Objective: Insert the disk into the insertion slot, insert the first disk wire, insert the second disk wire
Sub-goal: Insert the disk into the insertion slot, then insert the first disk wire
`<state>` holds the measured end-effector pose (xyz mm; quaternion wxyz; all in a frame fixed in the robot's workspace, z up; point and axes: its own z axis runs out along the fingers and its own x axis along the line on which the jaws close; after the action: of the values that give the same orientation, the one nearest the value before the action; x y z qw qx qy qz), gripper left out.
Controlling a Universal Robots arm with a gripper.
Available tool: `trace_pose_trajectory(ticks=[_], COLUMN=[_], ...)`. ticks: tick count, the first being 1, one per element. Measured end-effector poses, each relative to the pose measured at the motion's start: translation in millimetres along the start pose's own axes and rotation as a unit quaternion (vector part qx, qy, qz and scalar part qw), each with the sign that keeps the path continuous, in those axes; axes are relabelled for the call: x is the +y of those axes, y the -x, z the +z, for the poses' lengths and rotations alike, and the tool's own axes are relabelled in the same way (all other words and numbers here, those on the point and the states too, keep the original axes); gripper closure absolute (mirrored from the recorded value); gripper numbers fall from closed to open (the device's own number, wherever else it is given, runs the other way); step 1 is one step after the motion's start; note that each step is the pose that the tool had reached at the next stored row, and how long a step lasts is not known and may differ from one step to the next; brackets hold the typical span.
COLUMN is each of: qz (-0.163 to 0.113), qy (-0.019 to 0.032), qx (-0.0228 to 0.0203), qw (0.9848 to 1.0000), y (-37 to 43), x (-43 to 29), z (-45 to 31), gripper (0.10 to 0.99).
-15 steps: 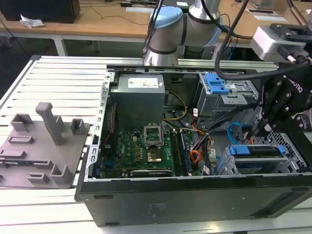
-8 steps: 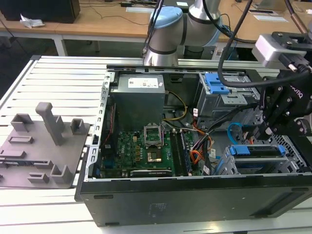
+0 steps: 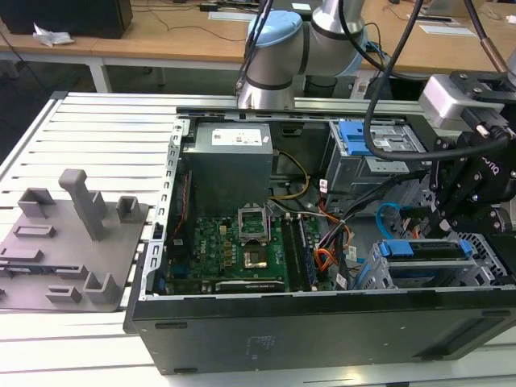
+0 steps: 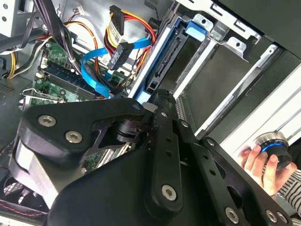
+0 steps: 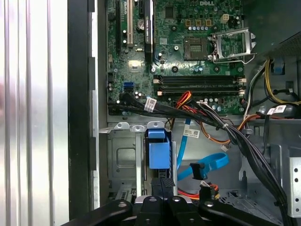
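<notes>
Claw (image 5: 164,182), pinched narrow, hovers at the blue end of the disk (image 5: 157,151) lying in the slot (image 5: 123,160), where a straight, square push looks best to seat it fully.

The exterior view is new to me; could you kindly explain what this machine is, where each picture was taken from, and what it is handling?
It is a robot arm reaching over an open desktop computer that lies on a ribbed metal table. The exterior view comes from a camera standing off the arm. Both wrist views come from cameras riding on the arm, looking past its black hand into the case. Beside the computer sits a grey holder tray. The hand is right at the disk, a drive in a blue frame, standing in the silver drive cage; it does not grip it. The wires hang loose nearby, not plugged in.
</notes>
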<state>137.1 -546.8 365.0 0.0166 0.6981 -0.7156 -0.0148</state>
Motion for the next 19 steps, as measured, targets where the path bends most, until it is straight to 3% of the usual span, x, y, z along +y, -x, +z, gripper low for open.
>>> trace_pose_trajectory(ticks=[13,19], qz=[0.0,0.0], qy=[0.0,0.0002], qx=[0.0,0.0001], qw=[1.0,1.0], y=[0.0,0.9], x=[-0.2,-24.1], z=[0.0,-1.1], gripper=[0.98,0.98])
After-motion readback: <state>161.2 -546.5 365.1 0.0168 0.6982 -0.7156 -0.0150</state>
